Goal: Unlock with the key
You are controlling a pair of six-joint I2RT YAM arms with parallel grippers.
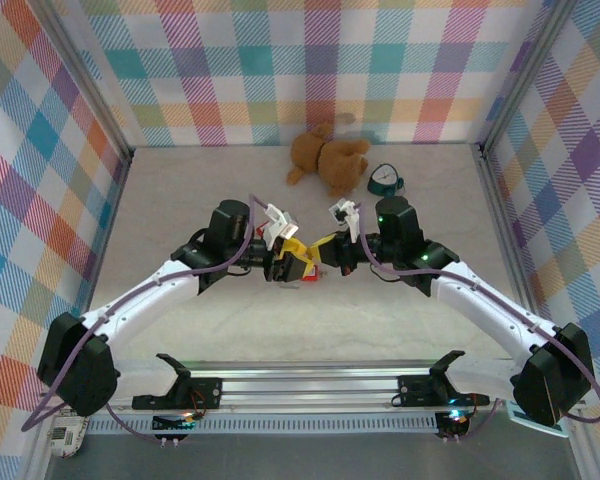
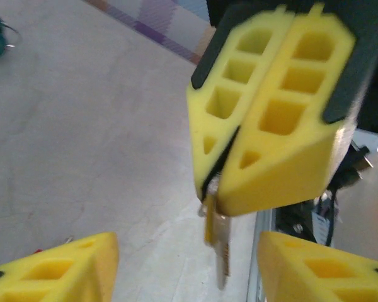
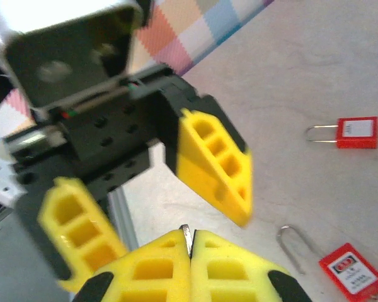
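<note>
My right gripper [image 3: 190, 242] is shut on the key [image 3: 186, 234], and a thin metal sliver of the key shows between its yellow pads. In the left wrist view the right gripper [image 2: 217, 189] hangs from above with the silvery key [image 2: 220, 245] pointing down out of its fingertips. My left gripper [image 2: 189, 258] is open, and its yellow fingers [image 2: 69, 264] stand on either side of the key without touching it. Both grippers meet at the table's middle [image 1: 305, 258]. Two red padlocks [image 3: 356, 133] [image 3: 349, 270] lie on the table near the middle.
A brown plush bear [image 1: 328, 160] and a teal object [image 1: 385, 180] lie at the back of the table. A metal rail [image 1: 310, 385] runs along the near edge. Checked walls enclose the table on three sides.
</note>
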